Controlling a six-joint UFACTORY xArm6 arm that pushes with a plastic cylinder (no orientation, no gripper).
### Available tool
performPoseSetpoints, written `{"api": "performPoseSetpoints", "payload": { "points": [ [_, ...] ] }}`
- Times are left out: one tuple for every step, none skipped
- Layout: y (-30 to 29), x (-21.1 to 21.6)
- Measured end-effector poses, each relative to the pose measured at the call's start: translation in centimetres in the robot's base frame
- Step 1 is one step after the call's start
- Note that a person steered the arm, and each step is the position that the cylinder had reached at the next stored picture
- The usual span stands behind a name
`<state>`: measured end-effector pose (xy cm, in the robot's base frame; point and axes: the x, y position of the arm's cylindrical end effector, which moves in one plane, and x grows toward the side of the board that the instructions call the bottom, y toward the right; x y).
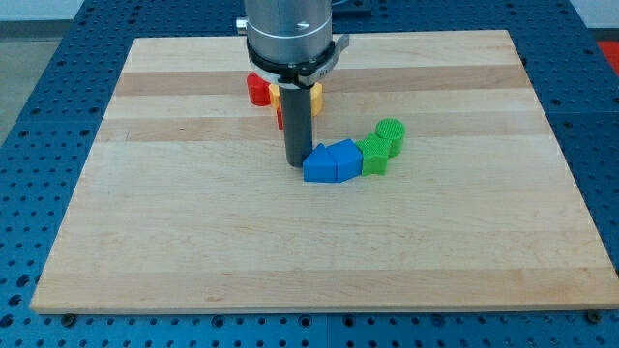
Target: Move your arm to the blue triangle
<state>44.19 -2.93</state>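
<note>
My tip (297,164) rests on the wooden board (193,242) near its middle. It stands just left of the blue triangle (316,165), touching or almost touching it. A second blue block (341,159), pentagon-like, sits directly right of the triangle, pressed against it. Two green blocks follow to the right: one (373,156) against the blue block and a rounder one (390,136) above and right of it.
Behind the rod, toward the view's top, sit a red block (256,89), a yellow block (315,97) and another red piece (280,116), all partly hidden by the arm. Blue perforated table surrounds the board.
</note>
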Motion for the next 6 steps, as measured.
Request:
{"api": "performPoseSetpoints", "payload": {
  "points": [
    [0.0,0.0],
    [0.4,-0.6],
    [3.1,-2.4],
    [5.6,-2.6],
    [6.1,-2.1],
    [6.1,-0.9]
  ]
}}
